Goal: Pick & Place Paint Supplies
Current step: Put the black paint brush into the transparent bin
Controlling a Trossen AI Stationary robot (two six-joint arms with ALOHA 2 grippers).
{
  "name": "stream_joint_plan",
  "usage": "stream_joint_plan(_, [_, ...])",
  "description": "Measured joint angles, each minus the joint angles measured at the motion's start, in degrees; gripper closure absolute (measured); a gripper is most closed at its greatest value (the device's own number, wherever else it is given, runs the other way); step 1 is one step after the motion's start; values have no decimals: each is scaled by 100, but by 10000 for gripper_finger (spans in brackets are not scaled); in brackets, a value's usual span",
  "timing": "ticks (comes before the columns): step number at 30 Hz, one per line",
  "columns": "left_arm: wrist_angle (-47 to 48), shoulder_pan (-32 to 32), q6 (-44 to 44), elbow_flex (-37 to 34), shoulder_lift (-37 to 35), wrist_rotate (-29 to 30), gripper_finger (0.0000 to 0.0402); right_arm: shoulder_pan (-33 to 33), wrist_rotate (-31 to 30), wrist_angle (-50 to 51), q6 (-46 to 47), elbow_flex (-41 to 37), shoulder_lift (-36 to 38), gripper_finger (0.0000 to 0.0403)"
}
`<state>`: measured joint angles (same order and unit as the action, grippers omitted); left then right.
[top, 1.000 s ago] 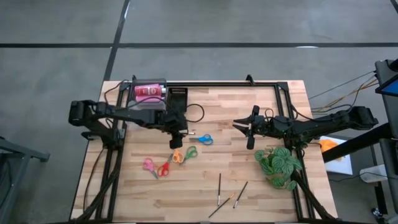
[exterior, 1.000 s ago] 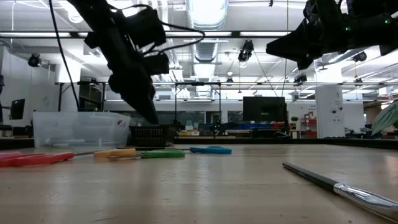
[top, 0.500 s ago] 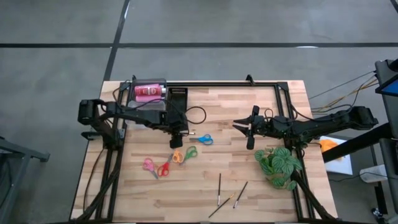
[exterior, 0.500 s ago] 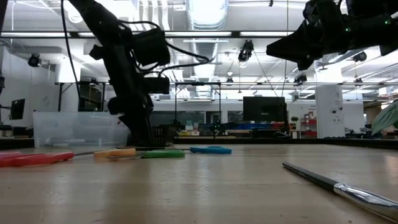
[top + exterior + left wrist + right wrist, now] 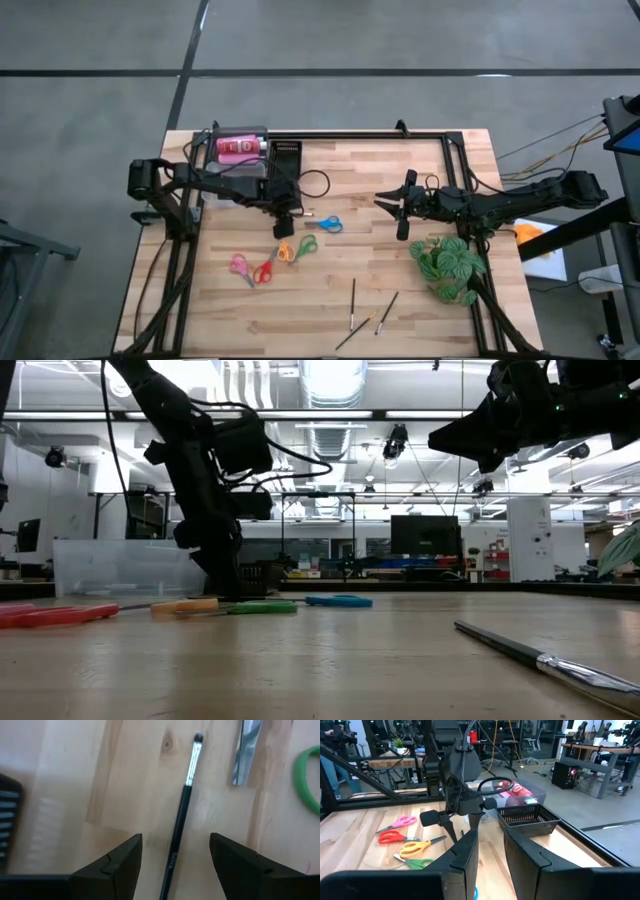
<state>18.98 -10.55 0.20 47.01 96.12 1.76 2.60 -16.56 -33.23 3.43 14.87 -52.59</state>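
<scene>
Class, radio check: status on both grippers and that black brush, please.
Left gripper open, straddling the black brush on the table. Not gripped yet. Right gripper waiting mid-table, holding nothing. Scissors lie beside the brush.

A green leafy plant sits at the right side of the wooden table, toward the near edge. At the far left corner stands a clear tub, and just right of it a black mesh tray. Grey floor lies beyond the table.
</scene>
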Motion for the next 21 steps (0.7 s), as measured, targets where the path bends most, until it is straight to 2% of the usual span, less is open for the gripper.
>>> stream_joint_plan(4, [-276, -7, -28, -195, 28, -57, 179, 1, 0, 0, -1, 0, 1, 312])
stream_joint_plan(8, [-353, -7, -39, -241, 24, -82, 208, -1, 0, 2, 0, 0, 1, 312])
stream_joint_plan(21, [-526, -7, -19, -252, 42, -155, 375, -1, 0, 2, 0, 0, 1, 312])
